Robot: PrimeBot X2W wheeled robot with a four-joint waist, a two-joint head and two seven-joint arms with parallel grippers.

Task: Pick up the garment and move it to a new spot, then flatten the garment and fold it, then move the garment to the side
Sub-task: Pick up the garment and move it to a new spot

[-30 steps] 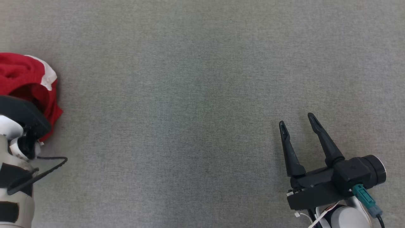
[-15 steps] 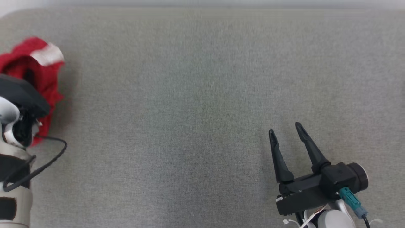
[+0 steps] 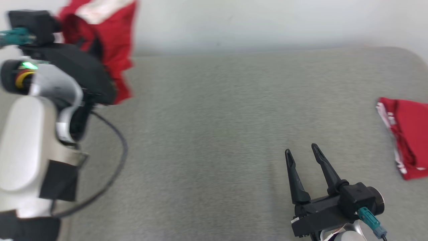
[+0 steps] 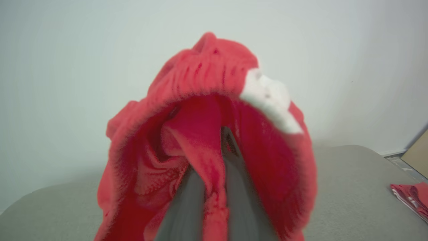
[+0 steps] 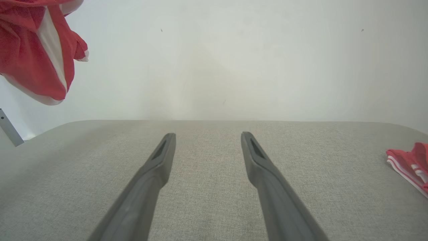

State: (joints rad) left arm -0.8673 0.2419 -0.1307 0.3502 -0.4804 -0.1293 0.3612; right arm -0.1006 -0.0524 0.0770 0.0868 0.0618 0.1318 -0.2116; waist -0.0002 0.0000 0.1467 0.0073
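Blurred garment — left jaws half-buried.

surface: grey woven-fabric surface, rounded corners | on it: folded red white-striped cloth, at my far right edge

Soft, even, bright light washes your grey surface, leaving only a faint shadow beside the right claw. In your head view, motion blur smears the red garment and the left arm. Your left wrist view is soft all over, the left claw a grey smudge; your right wrist view is crisp throughout.
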